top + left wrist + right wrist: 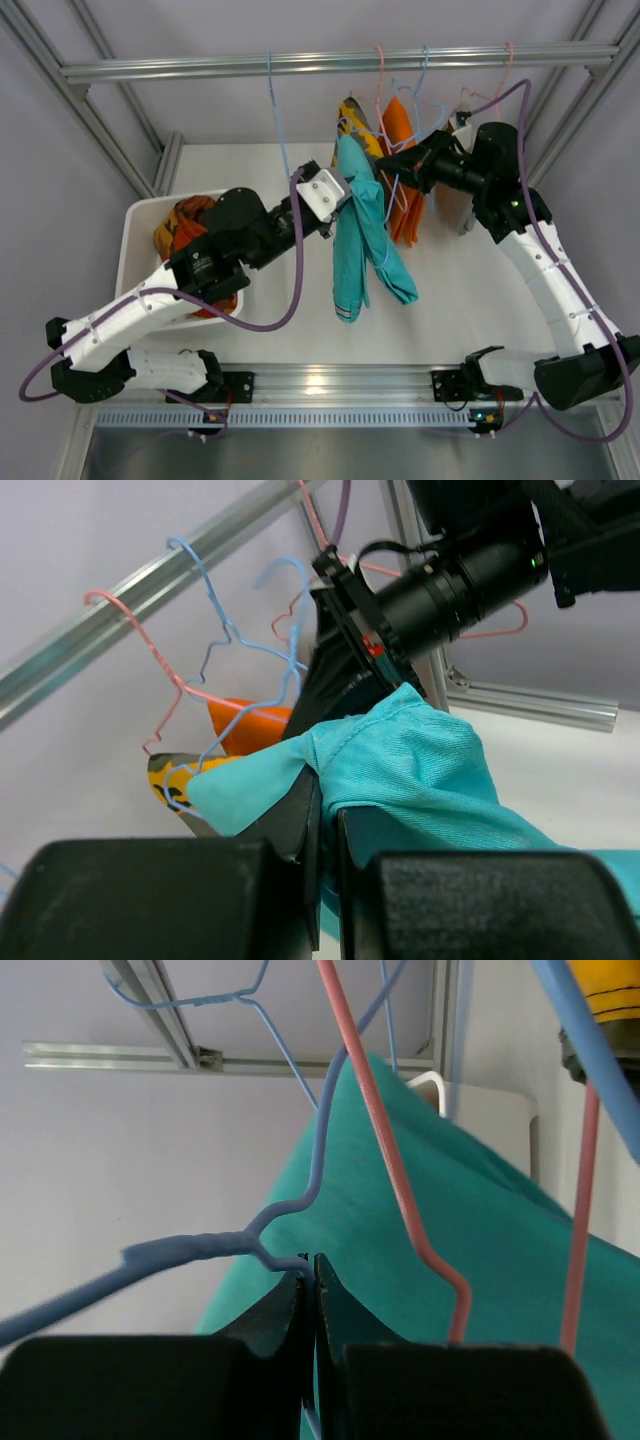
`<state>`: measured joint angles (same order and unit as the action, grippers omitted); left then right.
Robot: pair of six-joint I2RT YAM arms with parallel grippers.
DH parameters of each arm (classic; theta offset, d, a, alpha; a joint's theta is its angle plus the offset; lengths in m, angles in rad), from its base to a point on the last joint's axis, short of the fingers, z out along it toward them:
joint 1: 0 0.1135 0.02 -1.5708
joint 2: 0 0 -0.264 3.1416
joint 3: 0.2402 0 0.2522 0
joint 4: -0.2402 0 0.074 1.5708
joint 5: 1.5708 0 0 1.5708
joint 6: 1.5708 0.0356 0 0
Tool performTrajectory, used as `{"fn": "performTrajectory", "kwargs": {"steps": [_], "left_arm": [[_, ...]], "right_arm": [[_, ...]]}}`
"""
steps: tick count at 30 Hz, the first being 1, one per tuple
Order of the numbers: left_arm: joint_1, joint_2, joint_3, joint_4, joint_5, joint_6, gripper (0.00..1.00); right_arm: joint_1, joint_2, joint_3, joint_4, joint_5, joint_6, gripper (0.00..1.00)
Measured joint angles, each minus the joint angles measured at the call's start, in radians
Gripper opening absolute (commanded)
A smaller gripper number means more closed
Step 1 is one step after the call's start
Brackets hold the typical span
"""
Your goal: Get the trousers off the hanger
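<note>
Teal trousers (362, 235) hang folded over a blue hanger (190, 1248) below the middle of the rail (200, 68). Their legs drop toward the near edge of the table (470, 300). We observe the left gripper (342, 197) at the upper left side of the trousers, its jaws clamped on a fold of the teal cloth. In the left wrist view the cloth bunches over the closed fingers (300, 820). We find the right gripper (405, 165) just right of the top of the trousers. Its jaws are closed on the wire of the blue hanger, with the teal cloth directly behind the tips. A pink hanger (400, 1180) crosses in front of that cloth. Plain orange trousers (398, 128) hang just behind the teal pair, toward the far edge. At the left edge of the table stands a white bin (128, 250) holding more patterned cloth.
</note>
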<state>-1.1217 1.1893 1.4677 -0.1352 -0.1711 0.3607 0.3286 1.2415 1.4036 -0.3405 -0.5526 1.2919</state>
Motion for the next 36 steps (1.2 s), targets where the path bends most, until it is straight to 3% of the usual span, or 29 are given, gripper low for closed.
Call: {"fn": "performTrajectory", "kwargs": {"steps": [7, 23, 29, 36], "left_arm": [[0.000, 0.000, 0.146, 0.010, -0.013, 0.065, 0.00], [0.028, 0.098, 0.504, 0.257, -0.069, 0.305, 0.00], [0.240, 0.060, 0.500, 0.288, -0.109, 0.310, 0.00], [0.558, -0.169, 0.304, 0.197, -0.141, 0.248, 0.00]], "right_arm": [[-0.004, -0.041, -0.043, 0.003, 0.004, -0.056, 0.00], [0.012, -0.126, -0.154, 0.031, -0.042, -0.195, 0.00], [0.018, -0.153, -0.160, 0.057, -0.069, -0.227, 0.00], [0.025, -0.174, -0.160, 0.101, -0.096, -0.261, 0.00]]}}
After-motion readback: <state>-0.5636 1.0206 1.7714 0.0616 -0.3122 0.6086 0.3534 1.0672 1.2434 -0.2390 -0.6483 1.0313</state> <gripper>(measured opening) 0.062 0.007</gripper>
